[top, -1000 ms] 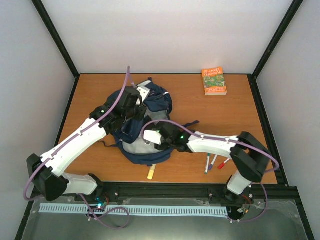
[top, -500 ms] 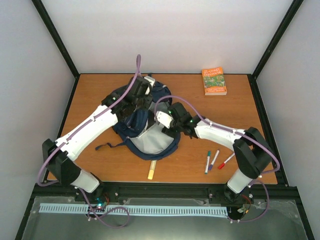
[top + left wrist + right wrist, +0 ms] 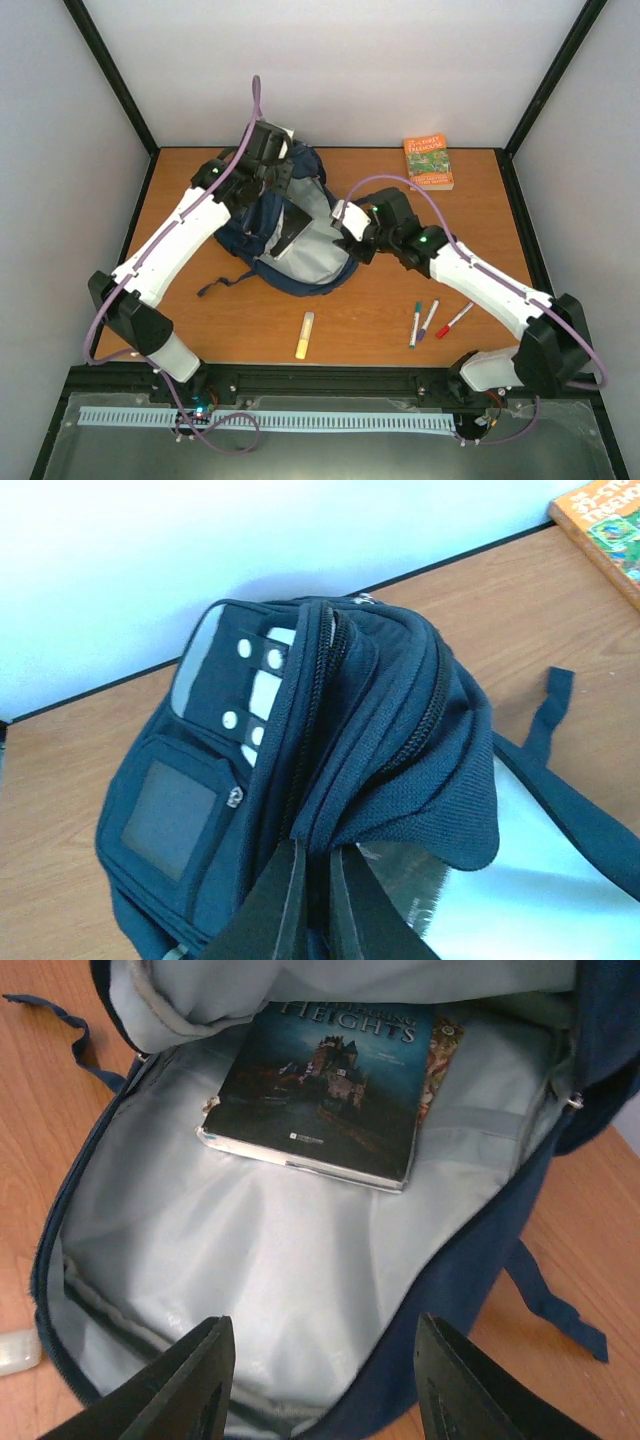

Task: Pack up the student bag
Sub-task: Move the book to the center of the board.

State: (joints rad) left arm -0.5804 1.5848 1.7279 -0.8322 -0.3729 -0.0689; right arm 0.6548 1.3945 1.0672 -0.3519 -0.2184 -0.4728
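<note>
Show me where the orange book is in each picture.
Top external: the orange book lies in the upper right, apart from the student bag.
Left wrist: only its corner shows, at the top right edge.
Right wrist: not in it.
Shared landmark: the student bag, seen in all three views.

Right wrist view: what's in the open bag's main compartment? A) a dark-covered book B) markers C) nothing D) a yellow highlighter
A: a dark book with a castle on its cover lies on the pale lining of the student bag; the markers and highlighter lie outside it on the table.
</note>
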